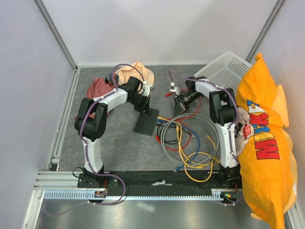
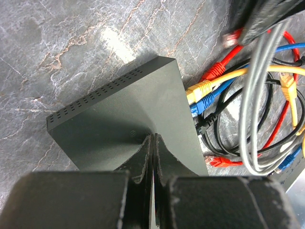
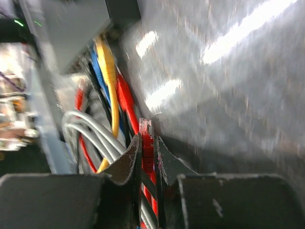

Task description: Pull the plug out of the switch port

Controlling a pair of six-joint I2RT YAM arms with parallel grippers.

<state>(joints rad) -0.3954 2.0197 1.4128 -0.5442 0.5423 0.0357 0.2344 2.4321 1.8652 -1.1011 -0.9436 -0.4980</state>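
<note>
now right hand grips the red plug (clear of the switch); left hand clenched atop it.

The switch is matte black with dotted vent holes, the bench grey veined white. A yellow cable, a blue cable and a red plug show beside it. At the far edge is a peach hat, at the right edge a white basket and an orange bag.

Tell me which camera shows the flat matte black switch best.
Left wrist: the switch is large in it, vent holes and plugged cables sharp. Top view shows it small; right wrist only a blurred corner.
</note>
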